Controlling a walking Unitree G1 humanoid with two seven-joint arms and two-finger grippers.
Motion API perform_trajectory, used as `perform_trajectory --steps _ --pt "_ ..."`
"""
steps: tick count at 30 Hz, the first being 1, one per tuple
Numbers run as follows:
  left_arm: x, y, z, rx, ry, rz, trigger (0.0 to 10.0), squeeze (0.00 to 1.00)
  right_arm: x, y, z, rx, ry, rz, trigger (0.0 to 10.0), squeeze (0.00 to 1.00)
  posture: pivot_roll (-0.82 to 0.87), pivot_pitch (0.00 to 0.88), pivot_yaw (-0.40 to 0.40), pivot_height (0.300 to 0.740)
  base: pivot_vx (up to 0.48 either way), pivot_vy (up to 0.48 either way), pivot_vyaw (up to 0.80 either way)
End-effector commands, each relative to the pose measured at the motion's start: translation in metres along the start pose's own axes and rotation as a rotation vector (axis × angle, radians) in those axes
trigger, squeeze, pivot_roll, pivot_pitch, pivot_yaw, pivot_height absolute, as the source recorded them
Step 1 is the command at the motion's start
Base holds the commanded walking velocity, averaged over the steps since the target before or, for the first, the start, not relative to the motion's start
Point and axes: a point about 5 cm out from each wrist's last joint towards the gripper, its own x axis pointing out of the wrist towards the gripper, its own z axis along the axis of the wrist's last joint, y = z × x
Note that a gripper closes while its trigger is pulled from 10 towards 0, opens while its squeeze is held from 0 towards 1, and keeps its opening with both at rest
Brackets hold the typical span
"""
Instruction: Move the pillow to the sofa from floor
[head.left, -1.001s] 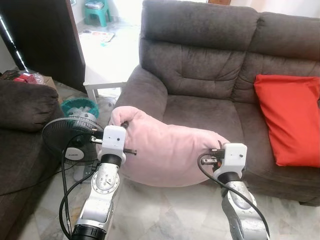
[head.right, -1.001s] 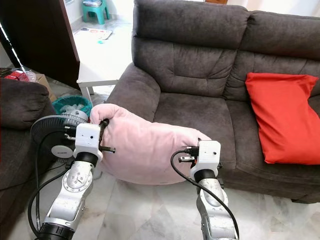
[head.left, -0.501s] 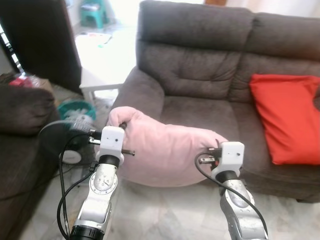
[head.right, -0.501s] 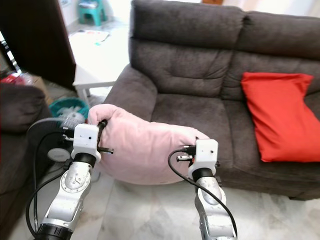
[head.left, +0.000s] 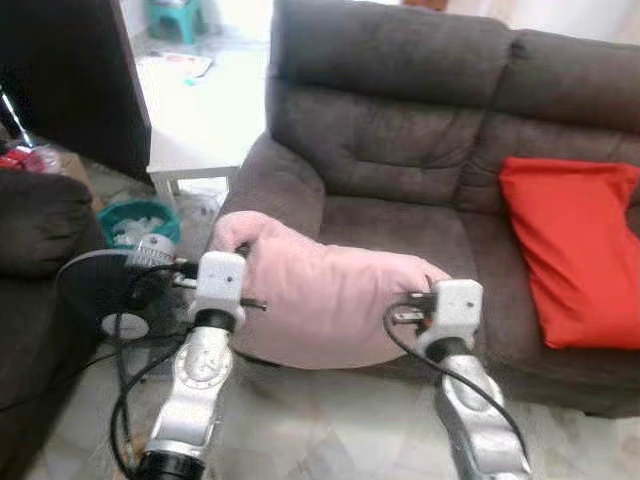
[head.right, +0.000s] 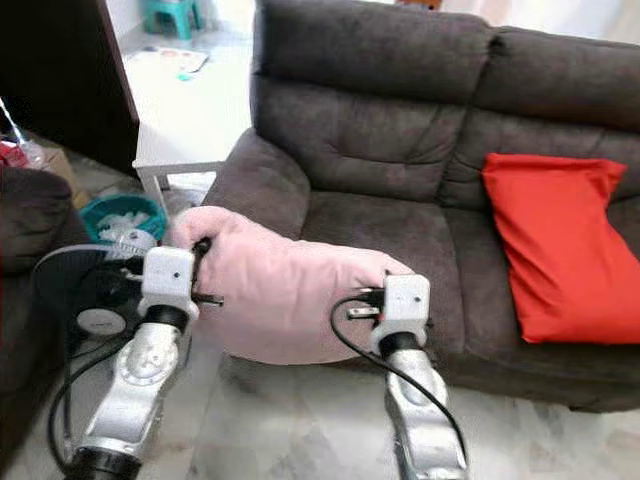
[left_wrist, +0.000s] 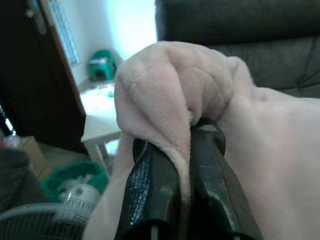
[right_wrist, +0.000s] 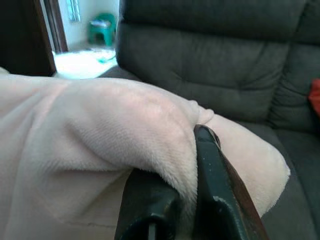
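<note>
Head stereo pair looks forward-down at sofa (head.left: 420, 190); wrist cameras close along fingers (left_wrist: 150, 195), all sharing pillow (head.left: 320, 300).

The robot draws closer to the dark sofa (head.left: 420, 150), whose seat now sits lower and larger in the head views than a second ago. The pink pillow (head.left: 320, 290), carried between the left tool (head.left: 243, 252) and right tool (head.left: 428, 292), now reaches past the sofa's front edge, its far side overlapping the seat cushion. The standing fan (head.left: 105, 290) slips further toward the robot's left, and the red cushion (head.left: 575, 250) holds its spot on the seat.
</note>
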Motion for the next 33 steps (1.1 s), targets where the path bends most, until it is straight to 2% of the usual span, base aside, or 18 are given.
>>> perform_trajectory --steps 1,4,9,18,25,33 --pt "0.002 -0.022 0.017 -0.035 -0.077 -0.082 10.0 0.0 0.003 -0.001 0.019 -0.018 -0.089 0.017 10.0 0.0 0.11 0.0 -0.097 0.74 0.251 0.0 0.0" --pt "0.002 -0.022 0.017 -0.035 -0.078 -0.08 10.0 0.0 0.005 0.002 0.018 -0.017 -0.081 0.027 10.0 0.0 0.11 0.0 -0.097 0.74 0.25 0.0 0.0" --pt "0.003 -0.021 0.017 -0.036 -0.081 -0.079 10.0 0.0 0.006 0.004 0.02 -0.013 -0.095 0.039 10.0 0.0 0.12 0.0 -0.098 0.74 0.253 0.0 -0.74" --pt "0.005 -0.018 0.022 -0.037 -0.1 -0.072 10.0 0.0 0.007 0.006 0.022 -0.013 -0.11 0.04 10.0 0.0 0.12 0.0 -0.1 0.74 0.251 0.0 0.0" --pt "0.011 -0.016 0.035 -0.046 -0.149 -0.066 10.0 0.0 0.008 0.006 0.024 -0.014 -0.118 0.038 10.0 0.0 0.12 0.0 -0.1 0.74 0.252 0.0 0.0" --pt "0.012 -0.016 0.036 -0.048 -0.155 -0.065 10.0 0.0 0.009 0.008 0.025 -0.015 -0.127 0.041 10.0 0.0 0.12 0.0 -0.101 0.74 0.253 0.0 0.0"
